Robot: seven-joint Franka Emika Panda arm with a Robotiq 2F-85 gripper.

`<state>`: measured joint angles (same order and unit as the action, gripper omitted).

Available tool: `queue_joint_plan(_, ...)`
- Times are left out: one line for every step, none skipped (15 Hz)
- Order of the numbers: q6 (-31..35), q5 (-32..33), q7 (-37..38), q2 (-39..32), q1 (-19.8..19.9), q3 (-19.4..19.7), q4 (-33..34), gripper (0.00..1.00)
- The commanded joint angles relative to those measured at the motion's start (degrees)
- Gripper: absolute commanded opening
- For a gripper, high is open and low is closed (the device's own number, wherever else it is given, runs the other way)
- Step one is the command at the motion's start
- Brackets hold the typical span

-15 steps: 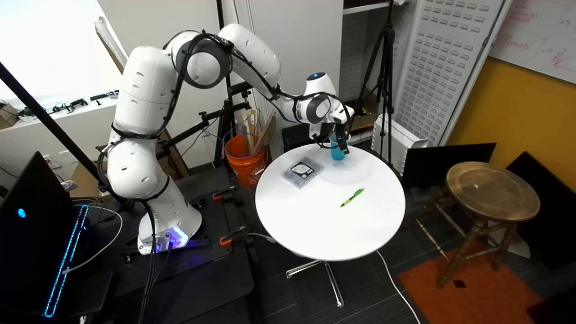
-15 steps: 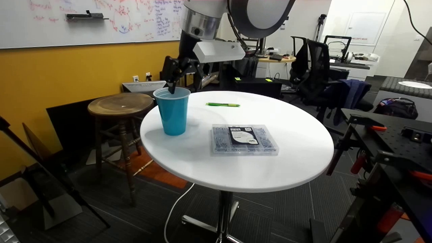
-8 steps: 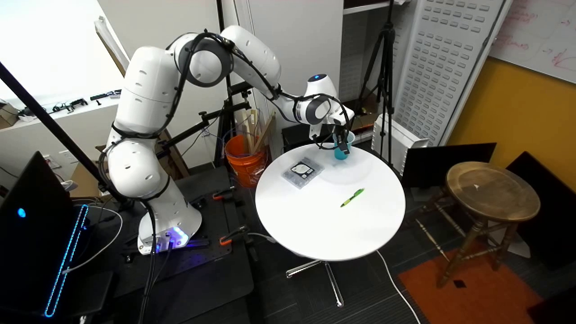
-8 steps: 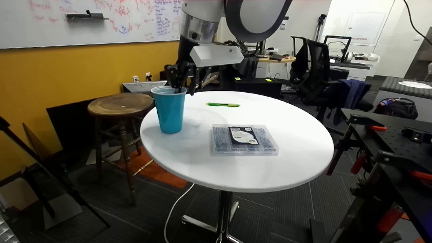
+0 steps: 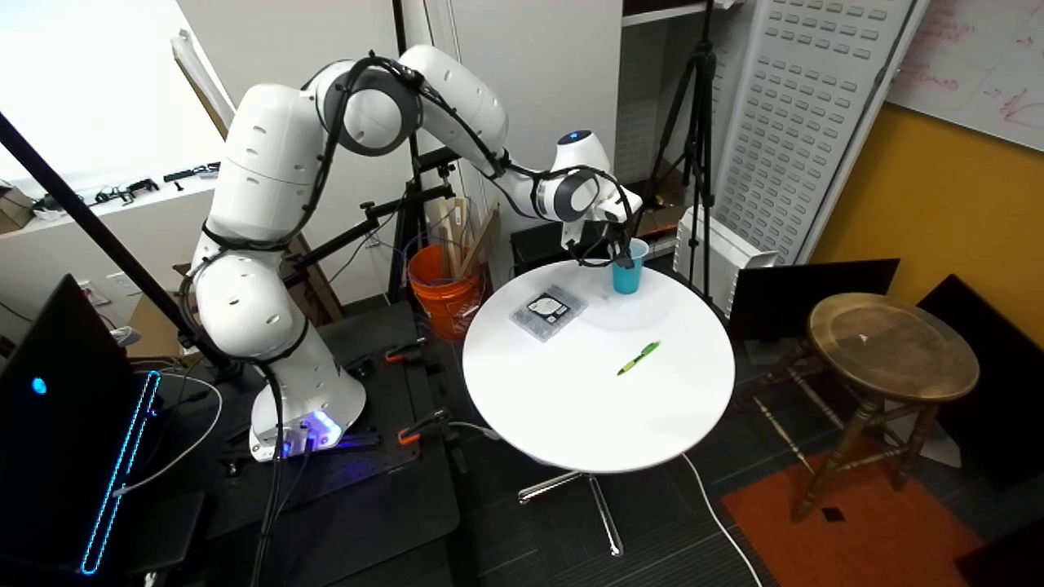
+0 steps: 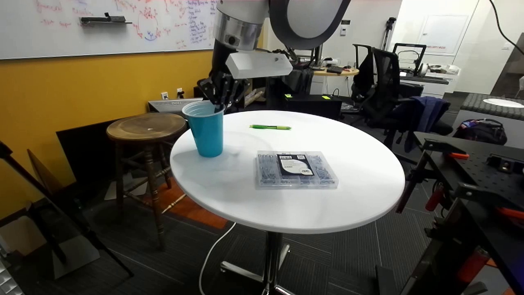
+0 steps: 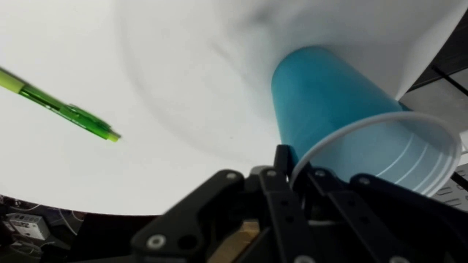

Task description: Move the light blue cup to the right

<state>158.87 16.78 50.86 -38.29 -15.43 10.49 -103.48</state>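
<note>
The light blue cup (image 6: 207, 135) stands near the rim of the round white table (image 5: 563, 408), leaning slightly in an exterior view. Whether its base touches the tabletop I cannot tell. My gripper (image 7: 295, 165) is shut on the cup's rim: one finger lies against the outer wall, the other reaches inside. The wrist view shows the cup (image 7: 325, 95) tipped toward the camera, with its pale inside open to view. In another exterior view the black gripper covers part of the cup's left side (image 5: 627, 280).
A clear compartment box (image 6: 297, 170) with a black label and a green pen (image 7: 65, 109) lie on the same table. Beyond the edge are a wooden stool (image 5: 893, 346), a black tripod (image 5: 698, 139) and an orange bucket (image 5: 444, 297).
The jaws have gone from open to shut on the cup's rim. The cup has shifted a little and now leans slightly; the arm has moved only slightly.
</note>
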Motion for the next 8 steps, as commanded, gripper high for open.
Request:
queue_joint_plan(-2.7,-1.3,-1.5,0.4,-1.9,1.6,0.8,0.01)
queue_joint_plan(-3.2,-1.0,-1.0,0.9,-2.4,2.0,0.5,0.01)
queue_joint_plan(-3.2,-0.6,-0.7,1.8,-3.0,2.6,-0.4,0.01)
queue_joint_plan(-3.3,-0.1,0.0,2.9,-3.8,3.6,-1.4,0.01)
queue_joint_plan(-3.4,0.3,0.5,3.8,-4.6,4.5,-2.2,0.01)
queue_joint_plan(-3.1,0.8,1.2,4.8,-5.4,5.6,-3.2,0.01)
queue_joint_plan(-2.9,1.3,1.8,6.2,-6.2,6.8,-4.5,0.01)
queue_joint_plan(-2.8,1.8,2.4,7.6,-7.1,7.9,-5.7,0.01)
